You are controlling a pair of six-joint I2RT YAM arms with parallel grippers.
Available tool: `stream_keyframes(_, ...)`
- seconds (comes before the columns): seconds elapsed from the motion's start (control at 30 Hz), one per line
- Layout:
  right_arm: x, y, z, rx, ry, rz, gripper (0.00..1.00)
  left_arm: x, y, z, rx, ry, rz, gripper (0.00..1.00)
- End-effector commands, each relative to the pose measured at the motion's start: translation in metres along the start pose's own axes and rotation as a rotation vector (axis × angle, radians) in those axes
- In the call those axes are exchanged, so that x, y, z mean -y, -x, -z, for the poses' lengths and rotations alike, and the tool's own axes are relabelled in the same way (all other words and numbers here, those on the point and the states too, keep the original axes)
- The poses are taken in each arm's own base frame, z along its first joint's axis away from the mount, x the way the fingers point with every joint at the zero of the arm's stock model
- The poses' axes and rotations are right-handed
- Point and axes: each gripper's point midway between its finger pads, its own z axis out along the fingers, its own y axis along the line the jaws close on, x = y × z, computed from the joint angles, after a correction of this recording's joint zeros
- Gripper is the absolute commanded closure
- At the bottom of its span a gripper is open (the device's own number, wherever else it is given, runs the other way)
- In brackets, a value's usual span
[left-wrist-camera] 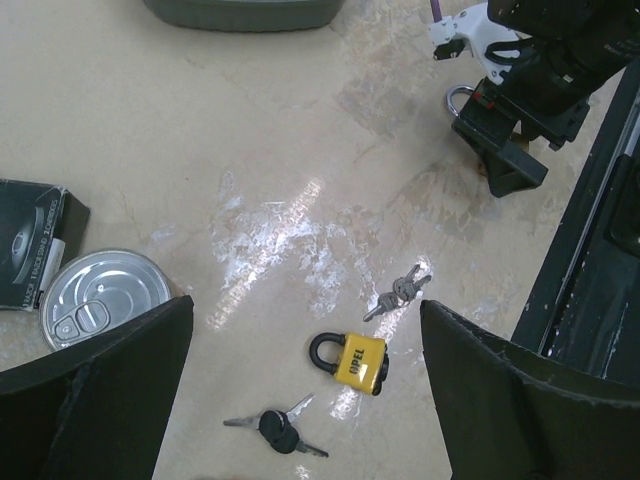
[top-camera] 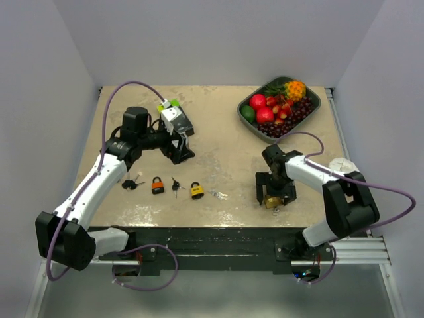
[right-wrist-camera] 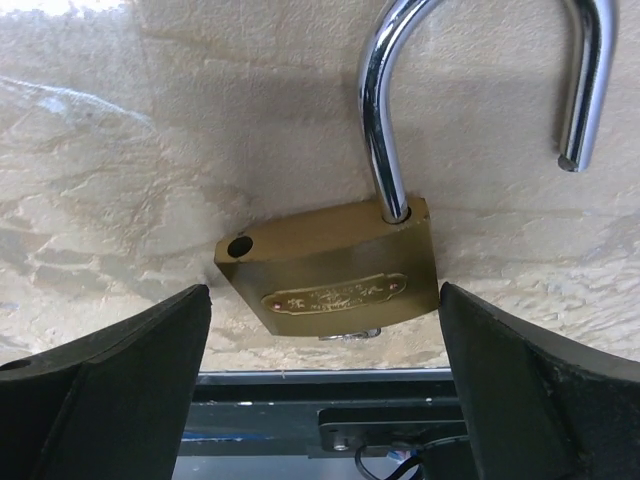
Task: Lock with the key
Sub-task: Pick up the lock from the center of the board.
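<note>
Top view: the right gripper (top-camera: 275,197) is lowered to the table (top-camera: 218,152) at front right. Its fingers are spread and the brass padlock (top-camera: 273,202) lies between them. The left gripper (top-camera: 180,151) is held over the left-centre, fingers spread, nothing gripped. Near the front edge, in a row from left to right, are seen black-headed keys (top-camera: 132,183), an orange padlock (top-camera: 158,185), a second black-headed key pair (top-camera: 175,185), a yellow padlock (top-camera: 197,191) and silver keys (top-camera: 217,195). A fruit tray (top-camera: 319,103) is set at back right.

Left wrist view: the left fingers (left-wrist-camera: 100,400) are wide apart and empty above the table. The yellow padlock is seen flat, its shackle closed, with the silver keys just beyond it. A tin can (left-wrist-camera: 100,297) and a black box (left-wrist-camera: 30,243) are touching at left.

Right wrist view: the brass padlock is seen flat on the table between the spread right fingers (right-wrist-camera: 100,390), untouched by either. Its shackle (right-wrist-camera: 385,100) is popped open, free end out of the body. A small silver part shows at the body's lower edge; whether it is a key cannot be told.
</note>
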Motion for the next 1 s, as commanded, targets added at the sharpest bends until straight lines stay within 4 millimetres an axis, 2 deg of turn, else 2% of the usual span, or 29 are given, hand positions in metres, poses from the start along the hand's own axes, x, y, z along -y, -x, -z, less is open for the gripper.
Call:
stream_keyframes(0.0,-0.001,0.006,-0.005,0.015,-0.007,0.002,0.01,-0.003,0.026,0.003,0.073,-0.002,-0.024,0.01)
stream_keyframes(0.13,-0.005,0.012,-0.007,0.011,-0.007,0.008,0.05,-0.004,0.025,0.002,0.073,-0.003,-0.021,0.01)
stream_keyframes(0.27,-0.021,0.026,-0.005,0.036,0.021,0.111,0.24,-0.006,0.026,0.002,0.077,-0.001,-0.019,0.01)
stream_keyframes(0.3,-0.026,0.029,-0.003,0.046,0.02,0.157,0.32,-0.007,0.026,0.002,0.076,0.002,-0.018,0.01)
stream_keyframes(0.37,-0.039,0.034,0.005,0.064,0.015,0.245,0.35,-0.008,0.025,0.002,0.075,0.005,-0.016,0.01)
stream_keyframes(0.53,-0.054,0.041,0.001,0.039,0.053,0.288,0.49,-0.008,0.025,0.002,0.078,0.006,-0.003,0.01)
stream_keyframes(0.57,-0.06,0.049,0.002,0.059,0.064,0.29,0.49,-0.008,0.024,0.002,0.079,0.004,-0.001,0.01)
stream_keyframes(0.73,-0.069,0.07,-0.008,0.071,0.062,0.422,0.47,-0.007,0.022,0.004,0.079,0.003,0.014,0.01)
stream_keyframes(0.83,-0.077,0.074,-0.009,0.071,0.104,0.509,0.34,-0.006,0.023,0.008,0.084,0.008,0.014,0.01)
stream_keyframes(0.87,-0.079,0.074,-0.008,0.076,0.117,0.546,0.22,-0.007,0.023,0.008,0.085,0.011,0.014,0.01)
stream_keyframes(0.97,-0.083,0.082,-0.002,0.132,0.145,0.617,0.06,-0.006,0.023,0.01,0.088,0.012,0.013,0.01)
